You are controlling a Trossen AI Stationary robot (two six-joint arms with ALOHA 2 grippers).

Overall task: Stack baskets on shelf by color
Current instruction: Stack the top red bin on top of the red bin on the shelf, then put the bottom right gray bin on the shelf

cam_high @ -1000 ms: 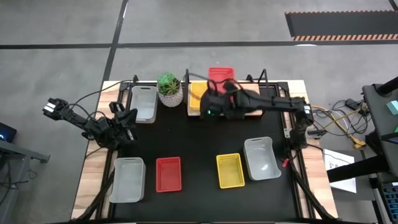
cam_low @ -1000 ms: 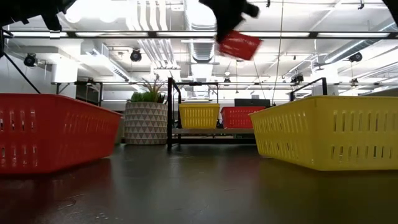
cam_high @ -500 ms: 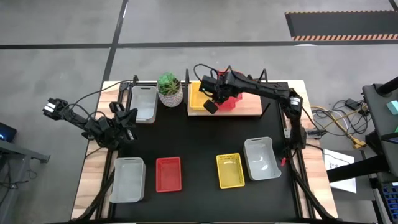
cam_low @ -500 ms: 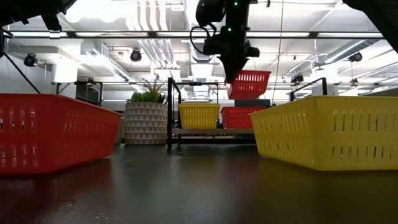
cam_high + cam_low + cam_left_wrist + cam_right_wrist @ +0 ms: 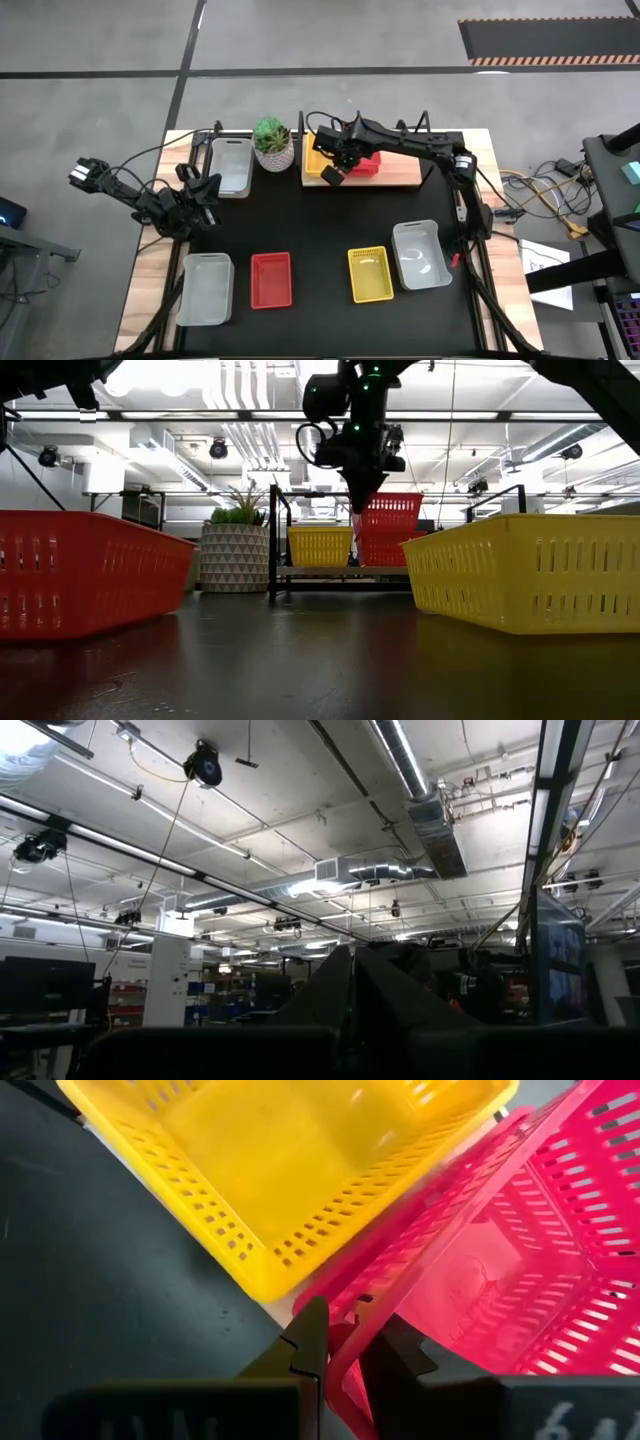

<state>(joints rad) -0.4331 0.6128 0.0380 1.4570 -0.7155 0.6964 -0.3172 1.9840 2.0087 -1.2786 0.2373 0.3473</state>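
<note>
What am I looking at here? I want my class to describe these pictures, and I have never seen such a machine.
It is a robot with two dark arms at a black table. One picture looks down from above, one looks level across the tabletop, and two come from cameras on the wrists. The right claw is shut on the rim of a red perforated plastic basket, holding it over another red one on the light wooden shelf, beside a yellow perforated basket. The left claw waits at the table's left edge. More baskets and a potted plant lie about.
</note>
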